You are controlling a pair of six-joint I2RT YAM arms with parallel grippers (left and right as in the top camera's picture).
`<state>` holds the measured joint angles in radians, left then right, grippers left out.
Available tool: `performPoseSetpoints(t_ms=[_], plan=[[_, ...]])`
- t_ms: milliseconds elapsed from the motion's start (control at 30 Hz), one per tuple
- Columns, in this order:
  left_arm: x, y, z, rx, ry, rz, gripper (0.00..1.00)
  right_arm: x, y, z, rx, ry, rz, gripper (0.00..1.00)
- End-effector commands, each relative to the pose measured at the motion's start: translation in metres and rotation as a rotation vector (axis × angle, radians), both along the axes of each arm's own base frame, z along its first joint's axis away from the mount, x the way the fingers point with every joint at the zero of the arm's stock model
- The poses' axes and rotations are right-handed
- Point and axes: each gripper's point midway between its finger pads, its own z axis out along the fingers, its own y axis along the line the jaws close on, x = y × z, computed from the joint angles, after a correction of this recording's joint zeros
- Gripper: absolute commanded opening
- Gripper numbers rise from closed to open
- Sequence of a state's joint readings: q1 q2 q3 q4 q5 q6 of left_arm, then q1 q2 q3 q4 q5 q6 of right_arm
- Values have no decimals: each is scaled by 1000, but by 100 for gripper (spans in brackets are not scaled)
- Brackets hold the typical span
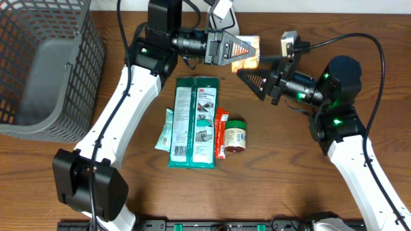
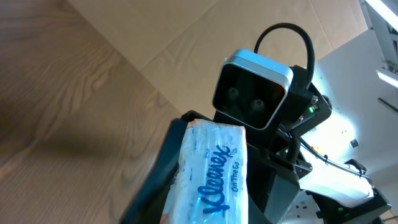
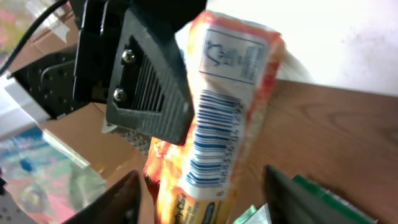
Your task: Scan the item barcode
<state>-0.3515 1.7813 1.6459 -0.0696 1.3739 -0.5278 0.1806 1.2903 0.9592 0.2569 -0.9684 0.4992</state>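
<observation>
The item is a Kleenex tissue pack point(image 1: 249, 62), white and orange, held up above the table's back middle. My left gripper point(image 1: 241, 49) is shut on it. In the left wrist view the pack point(image 2: 214, 174) runs between my dark fingers point(image 2: 163, 165), its blue logo facing the camera. In the right wrist view the pack's barcode point(image 3: 214, 134) faces the lens, with the left gripper's ribbed finger point(image 3: 149, 93) pressed on the pack's side. My right gripper point(image 1: 252, 77) is open just below the pack. Its fingers point(image 3: 121, 199) stand apart on both sides without touching it.
A grey mesh basket point(image 1: 38, 70) stands at the far left. On the table lie a green 3M pack point(image 1: 196, 122), a teal packet point(image 1: 166, 128), an orange stick pack point(image 1: 221, 131) and a small green-lidded jar point(image 1: 236, 135). The right wrist's camera point(image 2: 252, 90) hangs close ahead.
</observation>
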Motion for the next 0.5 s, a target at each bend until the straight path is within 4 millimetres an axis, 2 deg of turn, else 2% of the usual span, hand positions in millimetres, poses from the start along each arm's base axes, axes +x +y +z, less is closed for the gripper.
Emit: performPoseSetpoints(t_ms=[0, 133, 200, 267, 367, 467], plan=[[7, 14, 16, -6, 3, 55, 8, 6, -15, -9, -9, 26, -18, 64], [35, 30, 6, 34, 66, 199, 8, 12, -35, -24, -17, 119, -64, 62], [52, 41, -8, 84, 122, 306, 7, 14, -45, -34, -23, 182, -91, 60], [65, 53, -31, 167, 189, 423, 7, 15, -53, -46, -37, 236, -116, 57], [72, 68, -56, 301, 241, 542, 7, 15, -66, -68, -82, 314, -169, 56], [72, 92, -63, 477, 239, 674, 8, 18, -79, -93, -170, 387, -265, 55]])
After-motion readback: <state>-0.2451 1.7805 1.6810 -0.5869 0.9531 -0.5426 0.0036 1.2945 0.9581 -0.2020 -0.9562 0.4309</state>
